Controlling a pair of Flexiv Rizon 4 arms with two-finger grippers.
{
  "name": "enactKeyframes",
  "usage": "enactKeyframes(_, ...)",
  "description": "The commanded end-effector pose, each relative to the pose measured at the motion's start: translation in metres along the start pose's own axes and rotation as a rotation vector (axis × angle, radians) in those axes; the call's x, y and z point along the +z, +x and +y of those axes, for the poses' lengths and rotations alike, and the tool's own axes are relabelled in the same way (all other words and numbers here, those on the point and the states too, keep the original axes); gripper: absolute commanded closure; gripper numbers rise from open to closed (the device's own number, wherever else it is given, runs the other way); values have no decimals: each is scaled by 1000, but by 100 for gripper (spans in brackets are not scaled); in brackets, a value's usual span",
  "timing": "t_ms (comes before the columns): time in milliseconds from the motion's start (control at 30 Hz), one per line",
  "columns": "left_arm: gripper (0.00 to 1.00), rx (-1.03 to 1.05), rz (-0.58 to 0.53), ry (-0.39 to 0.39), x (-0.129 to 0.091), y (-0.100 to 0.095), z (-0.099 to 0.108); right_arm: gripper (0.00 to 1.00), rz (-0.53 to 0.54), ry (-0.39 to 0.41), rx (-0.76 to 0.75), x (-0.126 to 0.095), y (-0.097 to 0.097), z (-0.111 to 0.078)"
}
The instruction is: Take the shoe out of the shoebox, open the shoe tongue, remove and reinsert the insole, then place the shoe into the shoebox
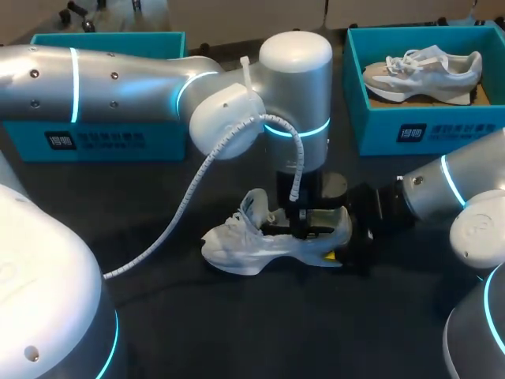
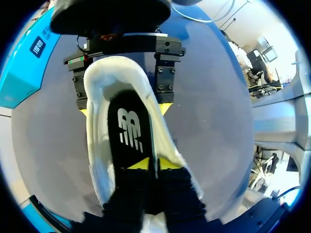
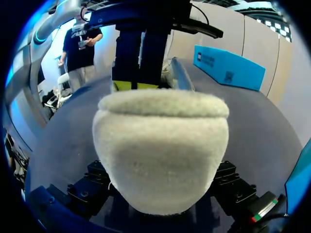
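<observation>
Right gripper (image 2: pixel 124 109) clamps the heel of the white shoe (image 1: pixel 260 245) from both sides. Left gripper (image 2: pixel 153 164) pinches nearly together on the black insole (image 2: pixel 129 131), most visible from the left wrist.

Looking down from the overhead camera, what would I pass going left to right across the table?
teal shoebox → white shoe lying on the table → second teal shoebox, holding another shoe
</observation>
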State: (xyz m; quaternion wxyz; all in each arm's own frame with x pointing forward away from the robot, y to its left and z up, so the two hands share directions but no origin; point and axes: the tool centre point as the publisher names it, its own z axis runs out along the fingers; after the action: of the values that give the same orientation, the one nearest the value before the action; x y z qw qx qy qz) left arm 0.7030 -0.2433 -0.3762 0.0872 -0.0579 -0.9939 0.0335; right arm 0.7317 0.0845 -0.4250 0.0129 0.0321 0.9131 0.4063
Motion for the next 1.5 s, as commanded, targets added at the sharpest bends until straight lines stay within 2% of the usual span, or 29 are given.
enactKeyframes(33, 61, 6, -1, 1, 3, -1, -1, 100, -3, 4, 1, 2, 0, 0)
enactKeyframes(600, 60, 45, -66, 13, 30, -13, 3, 100, -3, 4, 1, 2, 0, 0)
enactKeyframes(700, 62, 50, -72, 13, 34, -14, 5, 100, -3, 4, 1, 2, 0, 0)
enactKeyframes(733, 65, 51, -74, 13, 35, -15, 6, 100, -3, 4, 1, 2, 0, 0)
enactKeyframes(767, 80, 50, -75, 12, 37, -16, 7, 100, -3, 4, 1, 2, 0, 0)
enactKeyframes(833, 100, 47, -86, 16, 39, -18, 8, 100, -3, 4, 1, 2, 0, 0)
enactKeyframes(1167, 100, 37, -110, 41, 37, -29, 11, 100, -3, 4, 1, 2, 0, 0)
enactKeyframes(1500, 100, 19, -119, 74, 7, -36, 10, 100, -3, 4, 1, 2, 0, 0)
